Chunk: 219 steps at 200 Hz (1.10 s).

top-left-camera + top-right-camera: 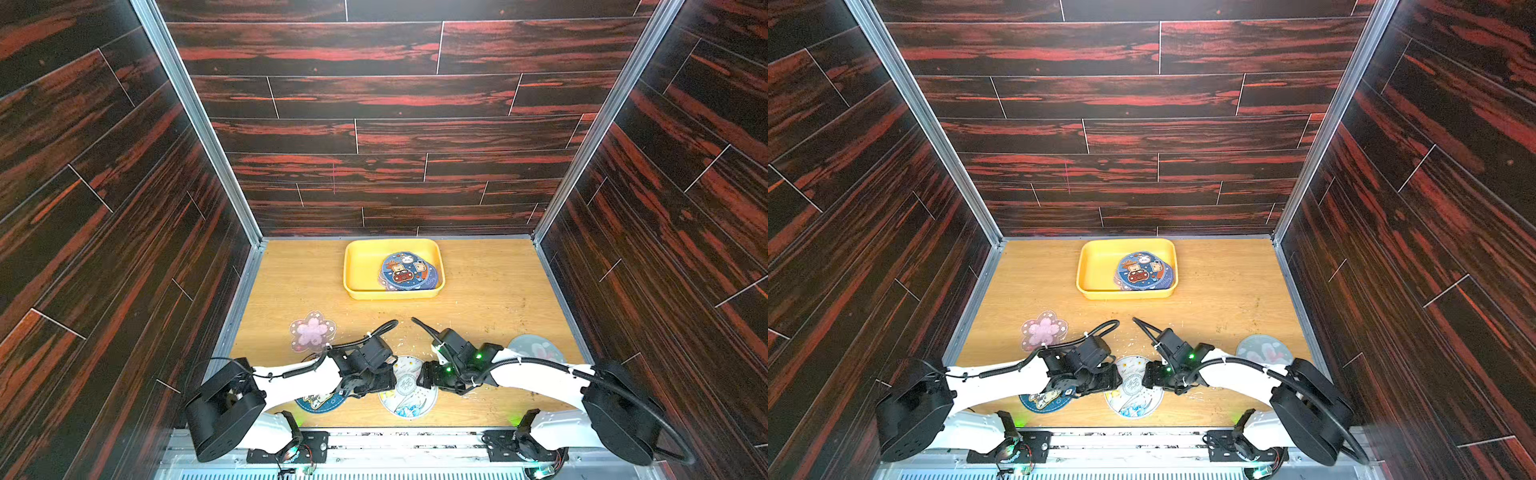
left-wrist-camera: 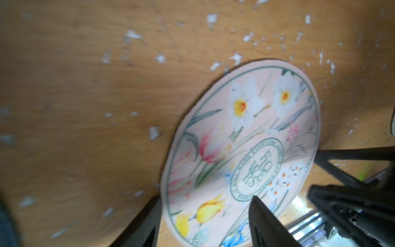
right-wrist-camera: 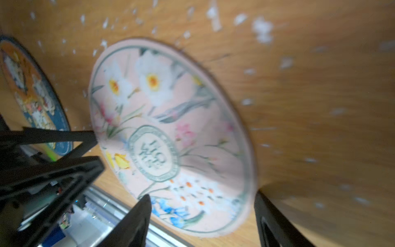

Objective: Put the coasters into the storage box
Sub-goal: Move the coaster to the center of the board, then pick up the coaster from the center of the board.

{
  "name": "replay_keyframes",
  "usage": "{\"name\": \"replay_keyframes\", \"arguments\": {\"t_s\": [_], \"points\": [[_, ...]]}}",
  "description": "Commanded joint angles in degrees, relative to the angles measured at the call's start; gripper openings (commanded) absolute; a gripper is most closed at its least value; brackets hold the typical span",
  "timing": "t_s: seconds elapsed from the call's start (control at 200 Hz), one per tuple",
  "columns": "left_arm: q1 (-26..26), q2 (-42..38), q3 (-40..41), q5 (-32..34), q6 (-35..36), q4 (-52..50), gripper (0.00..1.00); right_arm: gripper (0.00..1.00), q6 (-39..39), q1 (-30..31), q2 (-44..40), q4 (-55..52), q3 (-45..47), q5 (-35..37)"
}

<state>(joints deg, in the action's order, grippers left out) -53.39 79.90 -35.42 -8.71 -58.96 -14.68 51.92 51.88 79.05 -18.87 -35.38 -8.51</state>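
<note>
On my light-wood tabletop [image 1: 478,299] I see a shallow yellow plastic tray [image 1: 352,266], a pink translucent blossom-shaped mat [image 1: 312,331], a pale floral disc [image 1: 409,395], a blue cartoon disc [image 1: 318,404] and a grey disc [image 1: 534,348].

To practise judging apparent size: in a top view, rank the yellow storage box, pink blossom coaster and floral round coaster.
1. storage box
2. floral round coaster, partly hidden
3. pink blossom coaster
Nearness to the camera makes 2 and 3 unsure.
</note>
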Motion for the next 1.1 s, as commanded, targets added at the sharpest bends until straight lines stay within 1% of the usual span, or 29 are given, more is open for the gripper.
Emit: {"name": "replay_keyframes", "arguments": {"t_s": [0.0, 0.16, 0.21, 0.326, 0.401, 0.531, 0.571, 0.606, 0.802, 0.952, 1.092], "points": [[-0.8, 2.3, 1.2, -0.7, -0.8, -2.0, 0.67, 0.74, 1.9, 1.2, 3.3, -0.4, 1.2, -0.6], [-0.9, 2.1, 1.5, -0.4, -1.1, -2.2, 0.67, 0.7, 2.0, 1.3, 3.1, -0.1, 1.5, -0.3], [-0.9, 2.0, 1.5, -0.3, -1.2, -2.1, 0.67, 0.67, 2.0, 1.3, 3.1, 0.0, 1.5, -0.2], [-0.9, 1.7, 1.6, -0.1, -1.3, -2.2, 0.67, 0.38, 2.0, 1.3, 2.9, 0.1, 1.2, 0.0], [-0.9, 1.3, 1.7, 0.2, -1.5, -2.1, 0.67, 0.24, 2.0, 1.3, 2.3, -0.1, 0.8, 0.4], [-0.9, -0.4, 2.2, 0.7, -2.1, -1.8, 0.67, 0.06, 1.3, 1.3, 0.7, -1.9, -0.4, 1.5], [-0.9, -1.2, 2.4, 1.0, -2.3, -1.7, 0.68, 0.02, 1.3, 1.3, 0.0, -2.4, -0.9, 1.8], [-0.9, -1.9, 2.6, 1.3, -2.5, -1.7, 0.69, 0.0, 1.2, 1.2, -0.7, -3.0, -1.4, 2.0], [-0.8, -6.6, 2.9, 3.2, -3.2, -2.9, 0.74, 0.0, -0.7, 1.0, -4.0, -8.1, -7.4, 3.6], [-0.7, -10.0, 2.8, 5.4, -3.8, -4.7, 0.77, 0.0, -3.9, -0.2, -4.0, -12.5, -14.6, 4.3], [-0.3, -12.5, 2.5, 6.7, -3.5, -6.6, 0.79, 0.0, -8.4, -3.2, -2.7, -16.0, -22.9, 4.2]]}}
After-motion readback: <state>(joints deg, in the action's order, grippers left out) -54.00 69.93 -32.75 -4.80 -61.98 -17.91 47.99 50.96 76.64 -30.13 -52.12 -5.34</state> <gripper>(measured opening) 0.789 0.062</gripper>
